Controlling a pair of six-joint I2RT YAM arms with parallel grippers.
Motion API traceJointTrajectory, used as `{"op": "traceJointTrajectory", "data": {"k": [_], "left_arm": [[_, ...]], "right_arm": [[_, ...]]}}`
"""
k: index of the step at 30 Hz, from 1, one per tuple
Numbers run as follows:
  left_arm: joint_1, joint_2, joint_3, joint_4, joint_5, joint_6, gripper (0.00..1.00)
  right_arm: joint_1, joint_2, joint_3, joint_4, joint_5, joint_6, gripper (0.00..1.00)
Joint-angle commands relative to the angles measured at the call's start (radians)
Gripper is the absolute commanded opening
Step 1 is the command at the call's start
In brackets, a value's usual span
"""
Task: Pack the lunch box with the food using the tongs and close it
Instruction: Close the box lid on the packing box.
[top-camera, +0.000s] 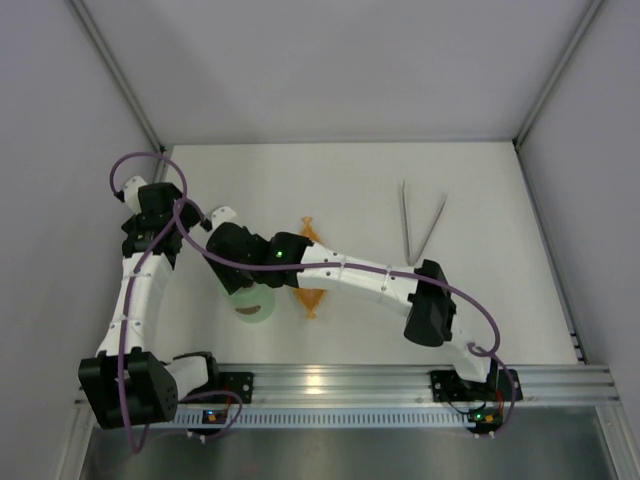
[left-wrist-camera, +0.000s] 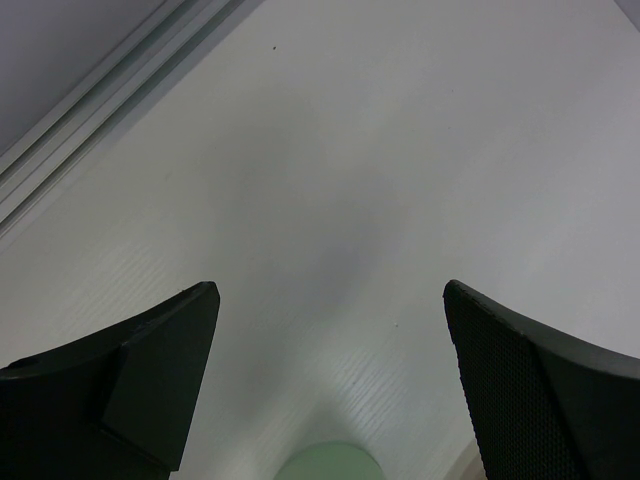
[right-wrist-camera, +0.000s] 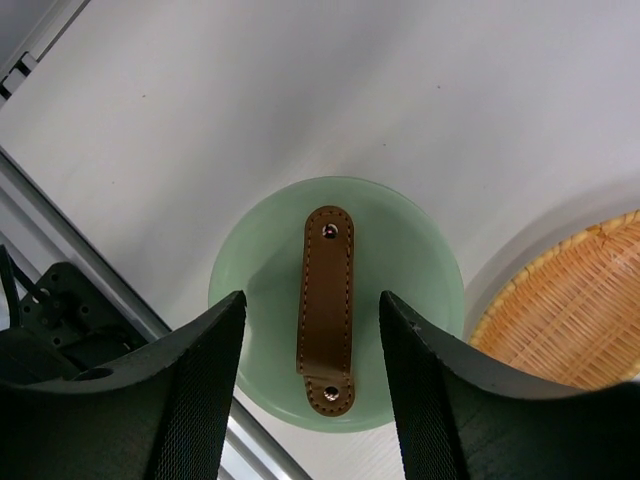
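Lid (right-wrist-camera: 400, 260) sitting on lunch box (top-camera: 252, 305), tongs (top-camera: 406, 220) lying aside; right gripper (right-wrist-camera: 312, 300) hovering half-open astride brown handle (right-wrist-camera: 325, 250), holding nothing, so packing looking finished.

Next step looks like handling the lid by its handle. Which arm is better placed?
Right. The right tool, open, hangs directly over the green lid, fingers flanking the brown handle. The left tool, also open, faces bare table, the lid barely at its view's edge.

L arm (top-camera: 135, 290) & R arm (top-camera: 365, 277): white links, black joints, purple cable (top-camera: 150, 165) along each. I see green LED (top-camera: 478, 414) on R base. Jaws black, mesh-textured.
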Motion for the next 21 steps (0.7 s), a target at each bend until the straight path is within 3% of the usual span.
{"op": "traceJointTrajectory", "data": {"k": [1,21], "left_arm": [[0.005,0.001,0.010,0.020,0.004,0.005,0.99],[0.007,0.001,0.009,0.019,0.007,0.007,0.99]], "right_arm": [[0.018,0.018,-0.014,-0.039,0.011,-0.014,0.56],[0.092,0.043,-0.211,-0.027,0.189,0.009,0.54]]}}
